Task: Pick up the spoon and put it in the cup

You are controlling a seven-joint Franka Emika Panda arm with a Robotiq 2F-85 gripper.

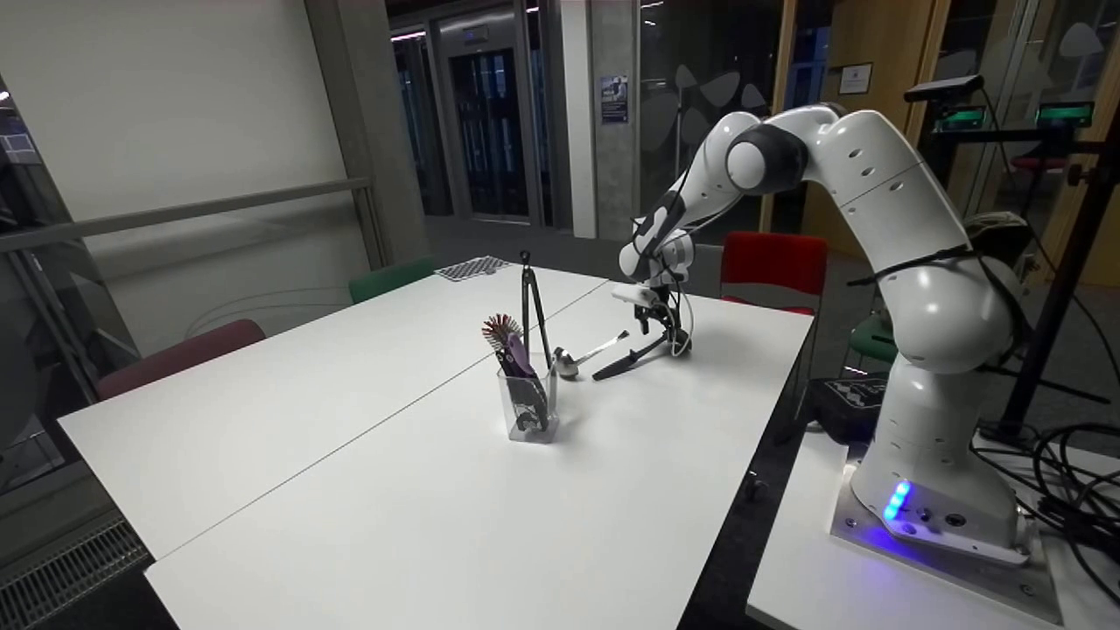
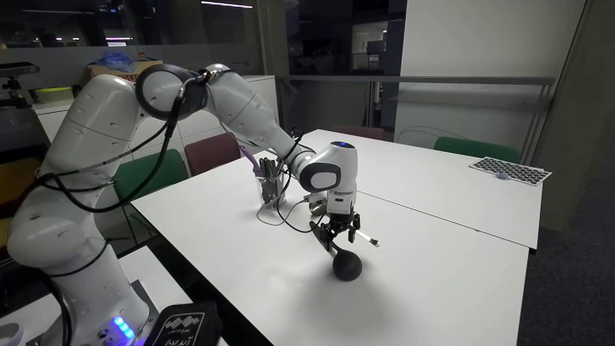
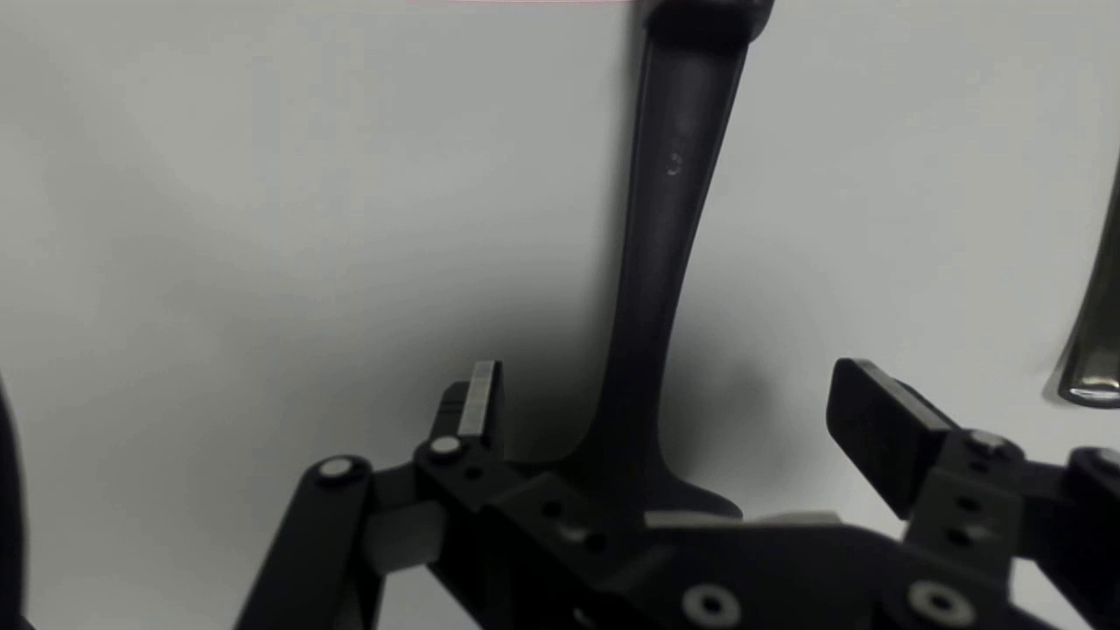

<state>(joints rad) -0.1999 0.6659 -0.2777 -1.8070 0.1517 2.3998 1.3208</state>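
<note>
Gripper (image 3: 669, 385), one unit with two fingers (image 3: 477, 402): in the wrist view the fingers stand wide apart, one on each side of the handle of a black spoon (image 3: 674, 201). A gap shows on both sides, narrower on the left of the frame. The handle runs from the top edge, right of centre, to the lower middle, where it widens and passes behind the gripper. One metal spoon (image 3: 1104, 324) enters at the right edge, apart from the fingers.

In an exterior view, one see-through cup (image 1: 511, 409) stands upright on the table (image 1: 420, 507), left of and below the frame's centre. It holds several tools, too crowded to count; one brush (image 1: 501, 332) and one purple handle (image 1: 520, 354) show. Two spoons lie right of the cup: the metal spoon, bowl (image 1: 567, 365) nearest the cup, then the black spoon, its far end under the gripper. One table edge runs from right of centre to the bottom; white tabletop extends between cup and edge.

In an exterior view, the black spoon's round bowl (image 2: 347, 265) lies below the gripper, at lower centre; tabletop stretches from it to the right edge. A gap shows between cup and metal spoon (image 2: 317, 207). Two green chairs (image 2: 170, 170) and two maroon chairs (image 2: 211, 153) stand beyond the table edges.
</note>
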